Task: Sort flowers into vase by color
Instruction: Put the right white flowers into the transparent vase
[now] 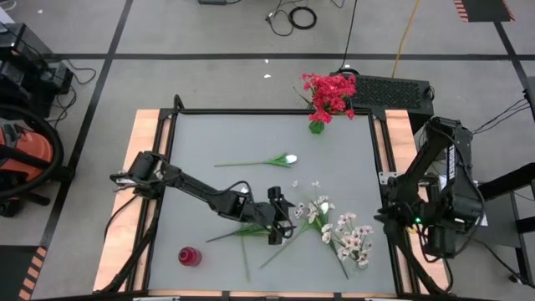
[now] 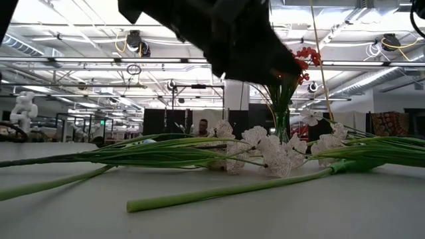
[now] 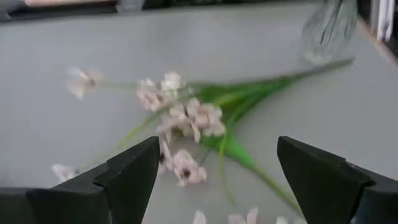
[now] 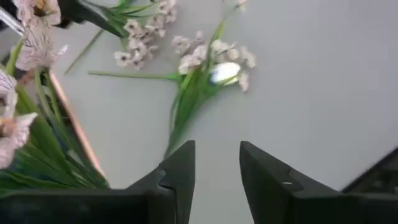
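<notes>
Between the spread fingers (image 3: 134,171) of the left gripper (image 1: 273,219), just ahead, a pink-white spray (image 3: 186,118) lies flat on the worktop (image 1: 251,134). Right gripper (image 4: 216,171) is moving at the worktop's right edge, fingers slightly parted.

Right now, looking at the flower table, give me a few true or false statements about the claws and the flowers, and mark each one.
1. The left claw is open above the table, next to the pale pink-white sprays. True.
2. The red flowers lie flat in the middle of the table. False: they stand in a vase at the table's far edge.
3. The right claw grips a stem. False: its fingers are apart with nothing between them, and the arm is moving at the table's right side.
4. A white tulip-like bud lies alone on the table, between the vase and the left claw. True.
5. The left claw holds a spray. False: nothing sits between its fingers.
</notes>
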